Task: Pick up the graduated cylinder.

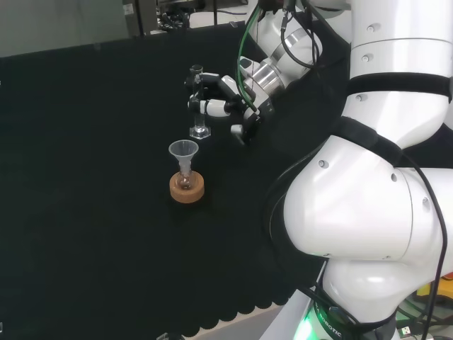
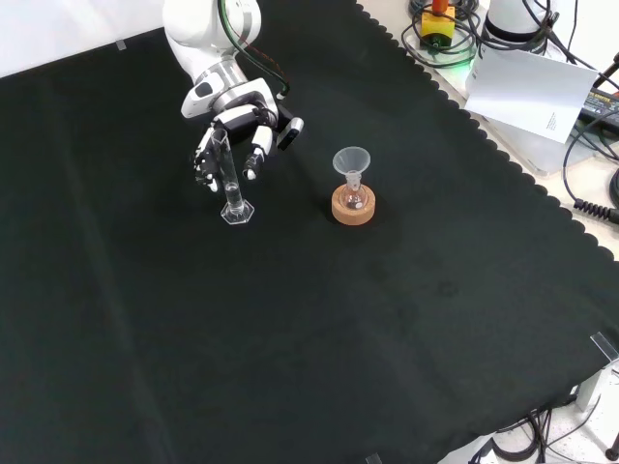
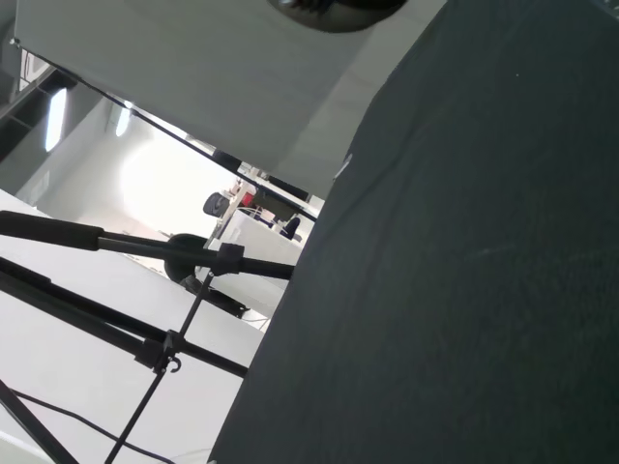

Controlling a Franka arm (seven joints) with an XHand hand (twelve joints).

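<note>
The graduated cylinder [image 1: 200, 106] [image 2: 229, 179] is a thin clear tube on a hexagonal foot, standing upright on the black cloth. In the front view the hand [image 2: 237, 121] hangs over its upper half, with the tube rising between the relaxed fingers [image 2: 255, 159]. In the head view the hand [image 1: 233, 99] reaches in from the right. Its fingers [image 1: 207, 107] lie right at the tube, and the thumb [image 1: 241, 130] stays off to the right, apart from the glass. The foot rests on the cloth.
A small flask with a clear funnel [image 1: 184, 150] [image 2: 351, 159] in its neck sits on a cork ring [image 1: 187, 188] [image 2: 352, 206], close by the cylinder. The arm's white links [image 1: 375, 177] stand at the right of the head view. The wrist view looks across the cloth [image 3: 484, 242] to a tripod beyond.
</note>
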